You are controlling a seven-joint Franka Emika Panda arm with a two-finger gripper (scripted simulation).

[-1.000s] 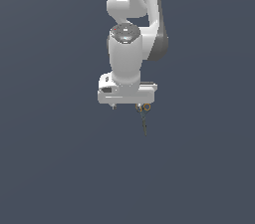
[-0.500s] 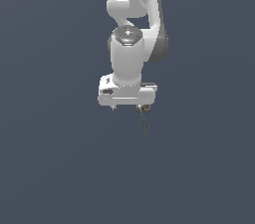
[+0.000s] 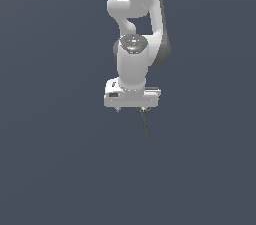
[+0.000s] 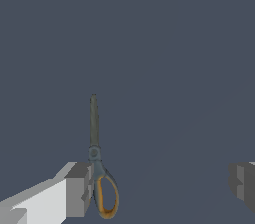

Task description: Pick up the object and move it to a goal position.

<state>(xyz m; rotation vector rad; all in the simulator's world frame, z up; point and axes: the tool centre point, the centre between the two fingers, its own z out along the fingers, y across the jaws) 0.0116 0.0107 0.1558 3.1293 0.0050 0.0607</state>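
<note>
The object (image 4: pixel 93 138) is a small pair of scissors with dark-grey blades and orange handle loops (image 4: pixel 106 196). In the wrist view the loops lie right beside one grey fingertip (image 4: pixel 77 190), and the blade tip points away from it. The other fingertip (image 4: pixel 242 182) is far off at the frame's edge. My gripper (image 4: pixel 159 188) is open and nothing is held between its fingers. In the exterior view the white gripper (image 3: pixel 131 110) points down, and the object (image 3: pixel 145 124) shows as a thin dark sliver just below its side toward the exterior view's right.
A plain dark blue-grey surface (image 3: pixel 60 169) fills both views. The white arm (image 3: pixel 134 29) rises above the gripper. No goal marker shows.
The arm and gripper have sunk slightly. The object stays where it was, and the fingers remain apart.
</note>
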